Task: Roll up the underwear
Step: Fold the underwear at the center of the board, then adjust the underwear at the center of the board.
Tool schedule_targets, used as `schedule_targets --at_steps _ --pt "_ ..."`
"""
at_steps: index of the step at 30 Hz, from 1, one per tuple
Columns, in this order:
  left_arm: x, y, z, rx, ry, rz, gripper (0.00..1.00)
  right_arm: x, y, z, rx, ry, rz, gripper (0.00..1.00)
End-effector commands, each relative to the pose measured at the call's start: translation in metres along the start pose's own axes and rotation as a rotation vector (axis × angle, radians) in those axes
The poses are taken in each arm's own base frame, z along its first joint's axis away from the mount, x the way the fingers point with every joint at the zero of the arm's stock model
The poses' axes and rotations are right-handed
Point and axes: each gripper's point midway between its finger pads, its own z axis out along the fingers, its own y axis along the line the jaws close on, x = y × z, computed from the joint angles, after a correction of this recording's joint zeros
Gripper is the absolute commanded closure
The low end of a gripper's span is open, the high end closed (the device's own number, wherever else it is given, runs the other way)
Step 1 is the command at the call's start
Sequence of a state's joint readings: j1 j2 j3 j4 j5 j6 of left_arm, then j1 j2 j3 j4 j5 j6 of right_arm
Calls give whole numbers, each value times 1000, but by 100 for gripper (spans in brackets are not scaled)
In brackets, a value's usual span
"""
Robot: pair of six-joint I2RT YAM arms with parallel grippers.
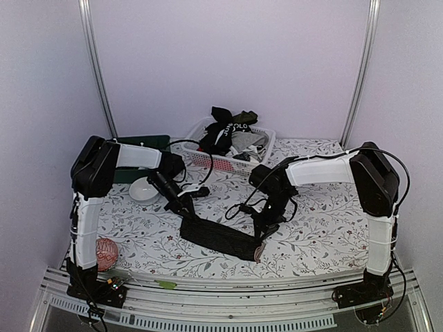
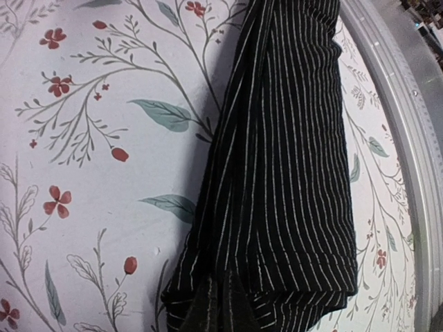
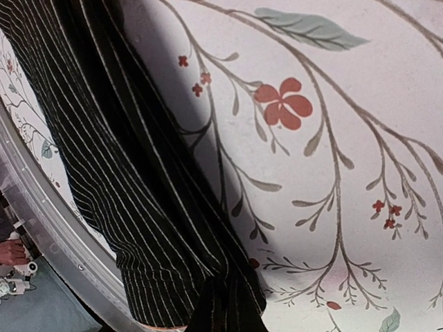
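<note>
A black pin-striped underwear [image 1: 218, 237], folded into a long band, lies slantwise near the front edge of the flowered worktop [image 1: 318, 221], about midway along it. The left tool [image 1: 185, 209] is pinched together on the band's left end and the right tool [image 1: 264, 234] on its right end, with cloth bunching at each grip. A heap of underwear [image 1: 228, 128] fills a white lattice basket [image 1: 223, 163] at the back edge.
</note>
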State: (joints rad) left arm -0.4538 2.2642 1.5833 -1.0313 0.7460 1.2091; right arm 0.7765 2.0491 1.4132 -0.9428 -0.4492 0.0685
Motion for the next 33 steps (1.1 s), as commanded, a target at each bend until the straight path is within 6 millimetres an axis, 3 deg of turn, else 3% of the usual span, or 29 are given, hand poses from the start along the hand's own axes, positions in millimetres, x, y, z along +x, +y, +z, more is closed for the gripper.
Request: schedule_targets --at_steps 1,3,10,13,17,22,23,25,29,33 --pt "11 8 -6 -57 29 -15 100 2 -15 7 56 20 41 98" --pt "6 8 -10 -66 13 -13 100 1 -15 1 71 11 44 91" --pt "-12 13 -31 -127 -50 -55 71 -15 -21 -34 155 -92 55 62" --pt "-24 16 -49 -161 -101 -79 57 -22 -25 -49 193 -139 69 51" --pt "-38 14 -76 -220 -162 -98 51 -34 -23 -74 222 -219 69 39" --pt "-58 9 -122 -355 -266 -106 38 -44 6 -97 111 -332 42 34" --pt "-63 5 -131 -376 -291 -96 32 -44 16 -102 60 -361 37 33" --pt "-73 -8 -143 -399 -337 -72 6 -42 38 -110 -59 -423 9 23" --pt "-91 -38 -153 -396 -422 -46 4 -38 78 -125 -304 -532 -34 8" --pt "-93 -53 -148 -379 -458 -86 4 -30 104 -110 -537 -483 -33 1"
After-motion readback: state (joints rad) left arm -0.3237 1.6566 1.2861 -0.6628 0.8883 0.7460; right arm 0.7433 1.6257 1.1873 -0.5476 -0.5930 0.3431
